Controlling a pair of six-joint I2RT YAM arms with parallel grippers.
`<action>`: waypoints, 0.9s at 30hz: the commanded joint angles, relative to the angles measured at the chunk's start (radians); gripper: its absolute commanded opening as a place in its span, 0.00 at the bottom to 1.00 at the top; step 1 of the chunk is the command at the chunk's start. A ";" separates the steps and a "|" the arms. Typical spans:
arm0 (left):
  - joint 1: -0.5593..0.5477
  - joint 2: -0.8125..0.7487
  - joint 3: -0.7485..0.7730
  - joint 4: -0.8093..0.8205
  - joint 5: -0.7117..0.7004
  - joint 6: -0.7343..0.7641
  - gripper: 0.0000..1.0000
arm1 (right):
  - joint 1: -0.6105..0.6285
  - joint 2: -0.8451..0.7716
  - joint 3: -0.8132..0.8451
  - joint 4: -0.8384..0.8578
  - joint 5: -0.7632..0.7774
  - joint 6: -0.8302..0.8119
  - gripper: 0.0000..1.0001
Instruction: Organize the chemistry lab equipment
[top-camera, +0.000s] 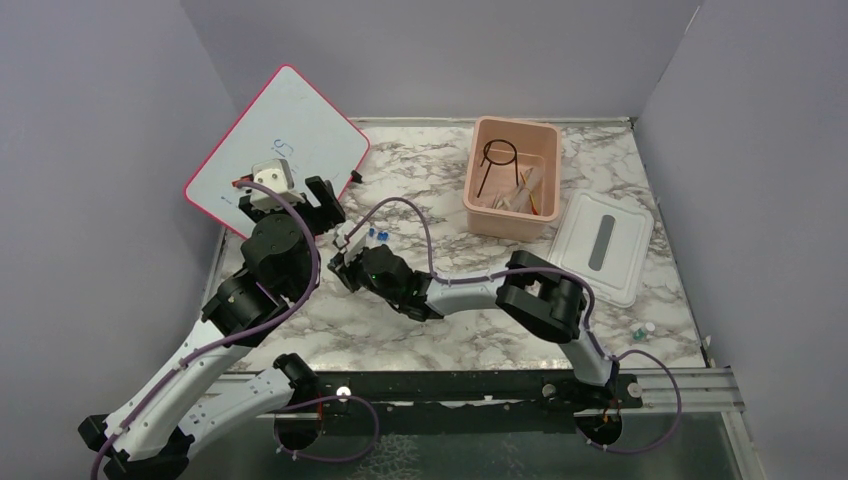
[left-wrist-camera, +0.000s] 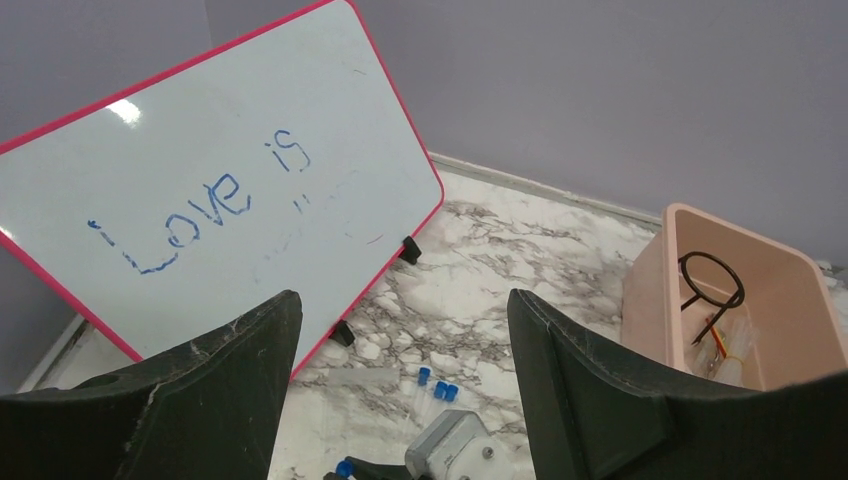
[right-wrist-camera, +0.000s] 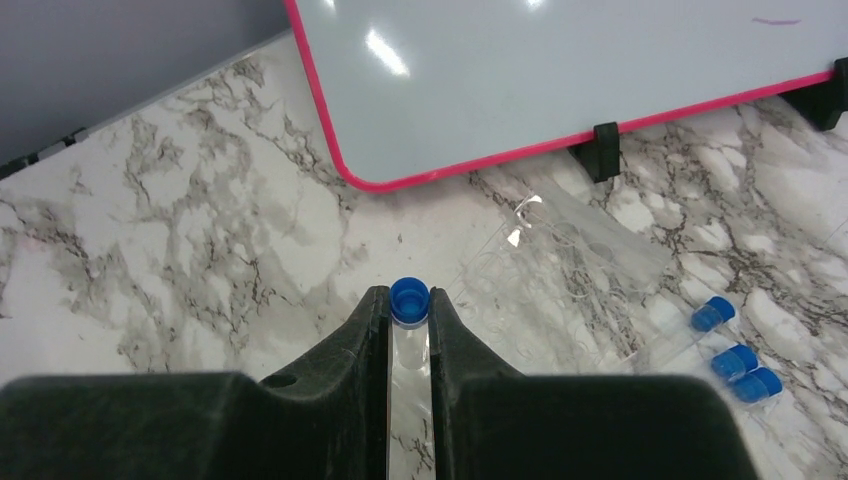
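My right gripper (right-wrist-camera: 408, 298) is shut on a clear vial with a blue cap (right-wrist-camera: 409, 345), held just above the marble table; in the top view it (top-camera: 347, 262) is left of centre. Three more blue-capped vials (right-wrist-camera: 736, 356) lie side by side to its right, next to a clear plastic piece (right-wrist-camera: 575, 255). These vials (left-wrist-camera: 437, 388) also show between the fingers of my left gripper (left-wrist-camera: 402, 296), which is open, holds nothing and hovers above them. The black ring stand (top-camera: 497, 157) and a red-yellow rod (left-wrist-camera: 725, 340) sit in the pink tub (top-camera: 545, 135).
A pink-rimmed whiteboard (top-camera: 300, 125) leans at the back left on black feet. The tub's white lid (top-camera: 603, 245) lies right of the tub. Two tiny capped items (top-camera: 641, 328) rest near the right front edge. Grey walls close in the table on three sides.
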 joint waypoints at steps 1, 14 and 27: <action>-0.004 -0.008 0.004 -0.004 0.027 0.000 0.78 | 0.021 0.064 0.022 0.005 0.037 -0.048 0.13; -0.004 -0.023 -0.012 0.011 0.021 0.001 0.78 | 0.023 0.092 0.077 -0.107 0.047 -0.039 0.16; -0.004 -0.017 -0.013 0.004 0.027 -0.001 0.78 | 0.022 0.124 0.217 -0.348 0.021 0.060 0.15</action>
